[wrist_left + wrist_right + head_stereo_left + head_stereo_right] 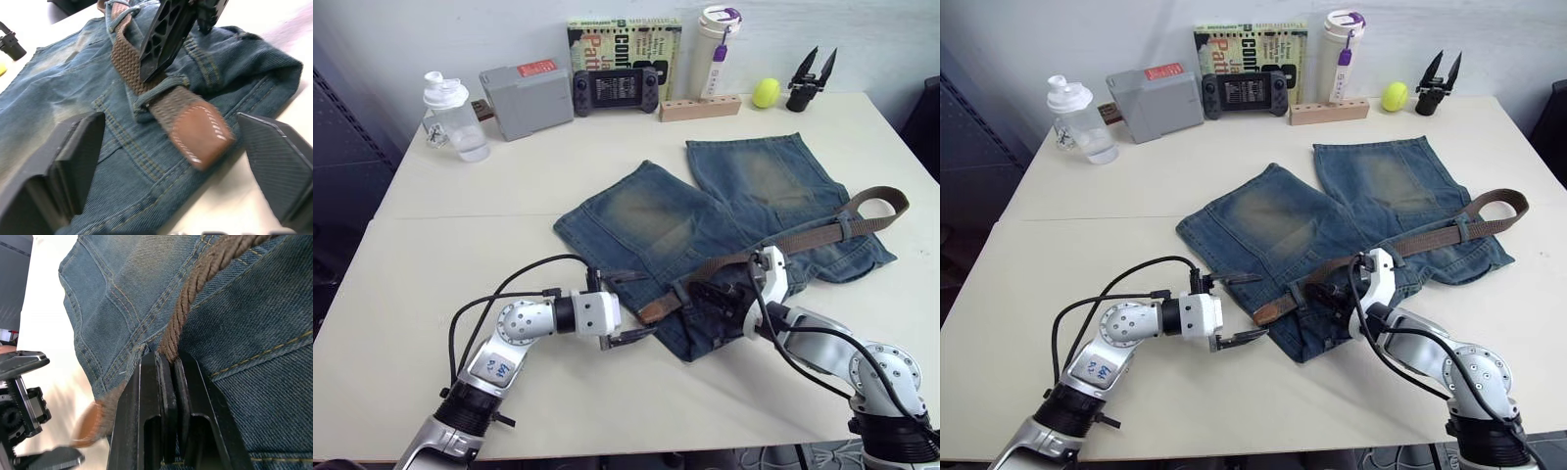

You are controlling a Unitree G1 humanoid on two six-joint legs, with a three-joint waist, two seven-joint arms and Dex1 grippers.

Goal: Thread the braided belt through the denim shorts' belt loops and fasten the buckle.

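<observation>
The denim shorts (646,220) lie flat on the table, waistband toward me. The braided belt (813,235) runs along the waistband from a curled end at the right to its tan leather tip (198,132), which pokes out of a belt loop (161,90) at the shorts' left edge. My left gripper (628,306) is open, one finger (73,152) on each side of the tan tip, not touching it. My right gripper (171,367) is shut on the belt just right of that loop, pressing onto the denim. I cannot make out the buckle.
Along the table's far edge stand a water bottle (452,117), a grey box (524,98), a game console (614,90), a book (625,39), a tumbler (715,54), a wooden block (700,106), a yellow ball (766,93) and a black gripper tool (808,83). Bare tabletop lies left of the shorts.
</observation>
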